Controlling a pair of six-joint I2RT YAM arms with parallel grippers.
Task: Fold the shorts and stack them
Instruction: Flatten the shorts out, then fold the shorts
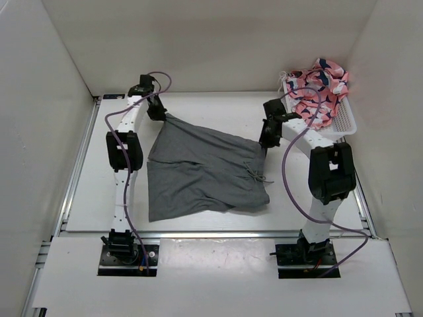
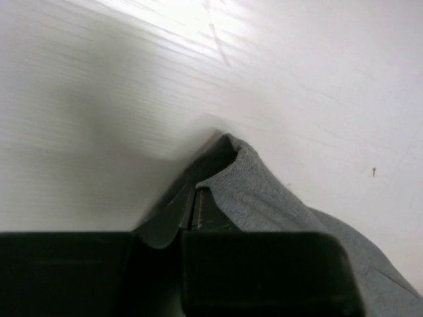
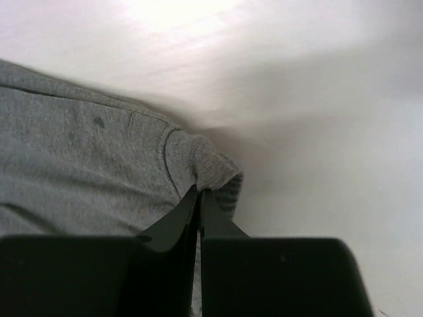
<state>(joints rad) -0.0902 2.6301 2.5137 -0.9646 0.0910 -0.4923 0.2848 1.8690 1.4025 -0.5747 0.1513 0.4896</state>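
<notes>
**GRASP STATUS**

You see the shorts (image 1: 205, 172) spread mid-way on the counter (image 1: 218, 112). The left tool (image 1: 157, 112) pinches their far-left corner. The right tool (image 1: 267, 140) pinches their right edge. A white basket (image 1: 345, 124) of pink patterned cloth (image 1: 317, 84) occupies the far-right corner, just beside the right arm.

Table (image 1: 218, 109) bare at upper centre of frame, between shorts (image 1: 205, 168) and back wall: open passage. Bare strip at lower centre, below the hem. Shorts cover the middle. White basket (image 1: 345, 124), heaped with pink patterned cloth (image 1: 317, 82), blocks upper right corner. Left arm (image 1: 124, 152) runs just beside the shorts' left edge; right arm (image 1: 330, 172) fills the right side. Walls close left, back, right.
</notes>
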